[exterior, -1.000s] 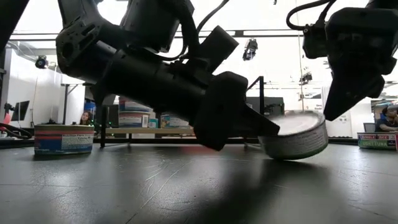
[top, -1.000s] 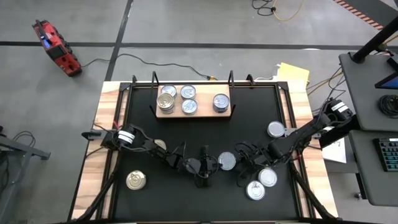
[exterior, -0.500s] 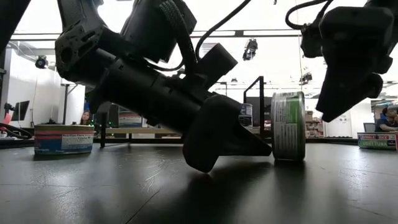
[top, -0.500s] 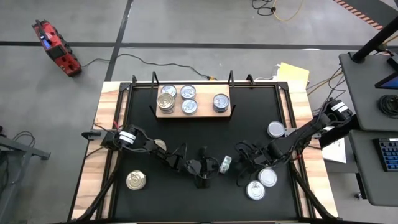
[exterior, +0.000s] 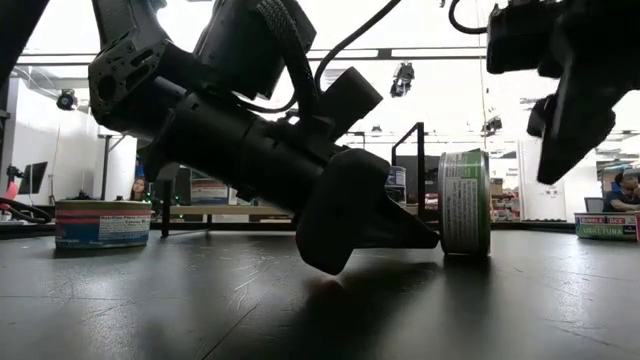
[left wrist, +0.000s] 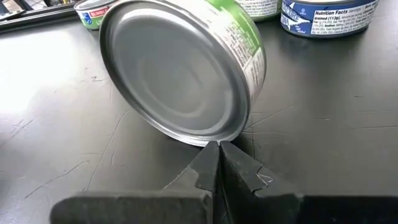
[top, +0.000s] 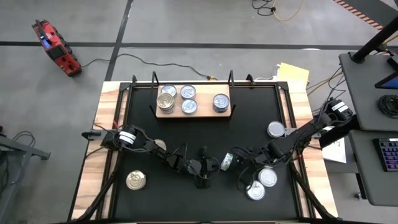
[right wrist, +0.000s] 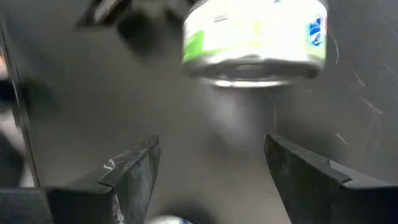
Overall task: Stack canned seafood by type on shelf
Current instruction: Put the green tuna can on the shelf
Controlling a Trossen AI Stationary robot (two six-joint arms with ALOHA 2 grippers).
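Because the green-labelled can (exterior: 464,203) stands on its thin rim on the smooth black table (top: 249,124), near its middle and well short of the wooden shelf (top: 202,113), you risk it rolling off or toppling. The left gripper (left wrist: 217,163), fingers pressed together, seems to touch its bare steel end. The right gripper (right wrist: 211,165) hangs spread, holding nothing.

A blue-labelled can (left wrist: 326,17) reads "Nutrition Facts"; other labels are too small to read.
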